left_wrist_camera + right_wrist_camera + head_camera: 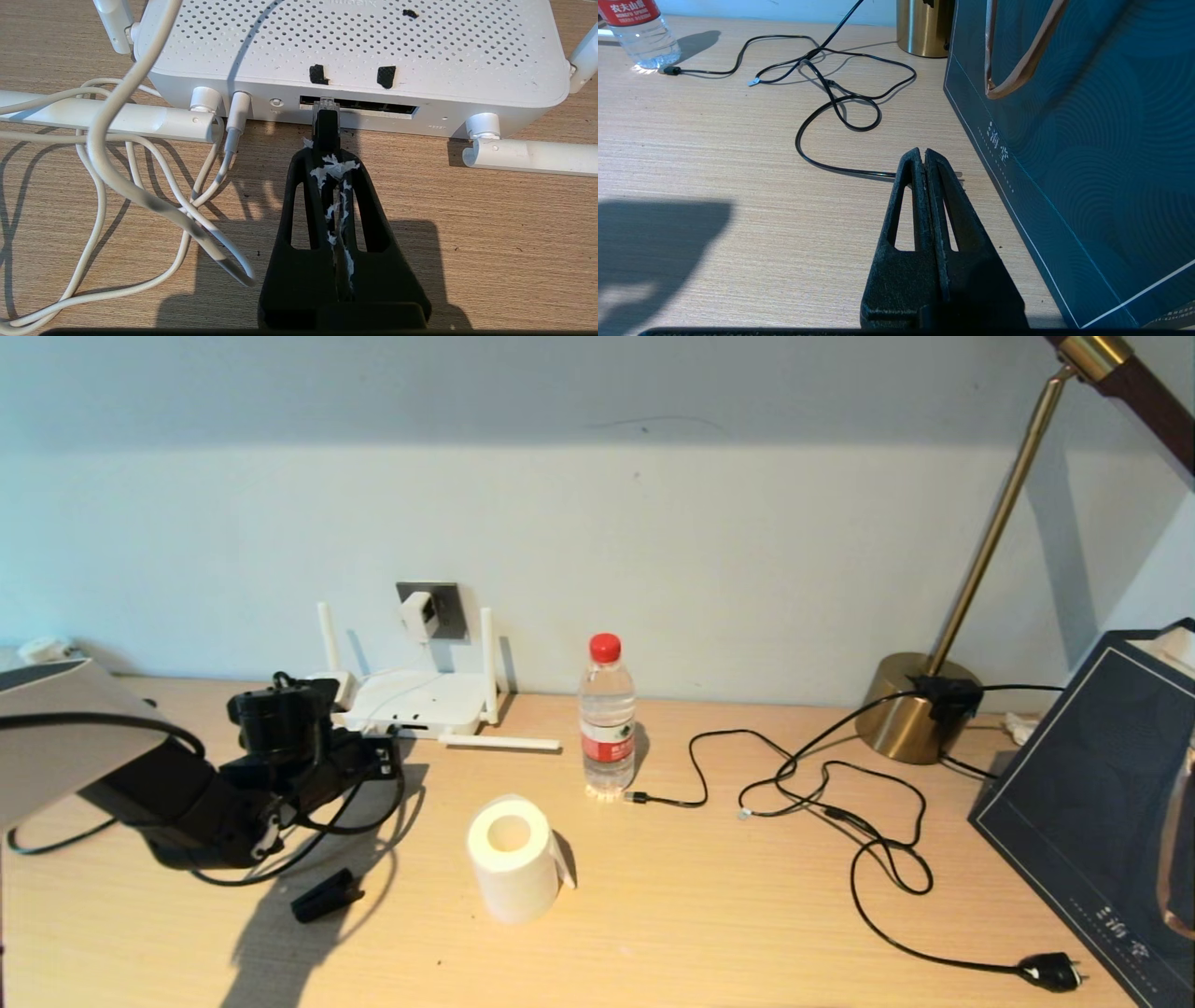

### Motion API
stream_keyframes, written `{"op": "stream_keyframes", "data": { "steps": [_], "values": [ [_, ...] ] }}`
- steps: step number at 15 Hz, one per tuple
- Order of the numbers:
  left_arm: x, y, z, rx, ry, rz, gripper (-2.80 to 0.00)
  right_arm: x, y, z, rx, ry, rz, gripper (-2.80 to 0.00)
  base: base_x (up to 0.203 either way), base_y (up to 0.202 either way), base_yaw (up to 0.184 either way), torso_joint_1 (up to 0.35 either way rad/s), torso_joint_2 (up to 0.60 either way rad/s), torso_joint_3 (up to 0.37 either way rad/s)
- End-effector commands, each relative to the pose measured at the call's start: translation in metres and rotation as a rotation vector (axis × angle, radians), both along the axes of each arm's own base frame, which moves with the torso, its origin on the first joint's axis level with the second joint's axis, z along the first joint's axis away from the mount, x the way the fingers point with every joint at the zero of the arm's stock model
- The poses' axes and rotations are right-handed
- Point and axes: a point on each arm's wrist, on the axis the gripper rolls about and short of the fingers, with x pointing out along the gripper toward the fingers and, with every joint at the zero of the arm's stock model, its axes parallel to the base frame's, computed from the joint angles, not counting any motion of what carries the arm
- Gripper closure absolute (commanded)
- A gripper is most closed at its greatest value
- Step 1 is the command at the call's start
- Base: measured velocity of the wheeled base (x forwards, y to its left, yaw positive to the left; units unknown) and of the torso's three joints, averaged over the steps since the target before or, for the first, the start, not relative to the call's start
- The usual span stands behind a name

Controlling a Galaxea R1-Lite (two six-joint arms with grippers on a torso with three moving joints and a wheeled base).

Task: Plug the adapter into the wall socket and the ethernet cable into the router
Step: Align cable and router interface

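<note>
The white router (415,702) lies below the dark grey wall socket (446,605), and the white adapter (417,614) sits in that socket. Its thin white cord (100,140) loops on the table and ends in the router's (355,51) edge. My left gripper (328,156) is shut on the black plug end of the ethernet cable (325,122). The plug's clear tip is at the mouth of the leftmost dark port (359,108); how deep it sits I cannot tell. In the head view the left gripper (386,758) is just in front of the router. My right gripper (922,154) is shut and holds nothing, low over the table at the right.
A water bottle (607,719) and a white paper roll (512,857) stand mid-table. A thin black cord (840,803) with a two-pin plug (1050,973) trails to the brass lamp base (910,709). A dark blue bag (1102,803) stands at the right. A small black piece (326,895) lies beside the left arm.
</note>
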Motion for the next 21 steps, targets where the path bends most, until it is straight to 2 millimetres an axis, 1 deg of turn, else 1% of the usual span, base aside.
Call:
{"op": "stream_keyframes", "data": {
  "steps": [1,21],
  "values": [
    [-0.0001,0.0,0.0007,0.0,-0.005,0.0,0.0,0.0001,0.0,0.0,0.0,0.002,0.0,0.0,0.0,0.0,0.0,0.0,0.0,0.0],
    [0.0032,0.0006,0.0006,0.002,-0.011,0.001,0.0,0.0001,0.0,0.0001,0.0,0.0,0.0,0.0,0.0,0.0,0.0,0.0,0.0,0.0]
  ]
}}
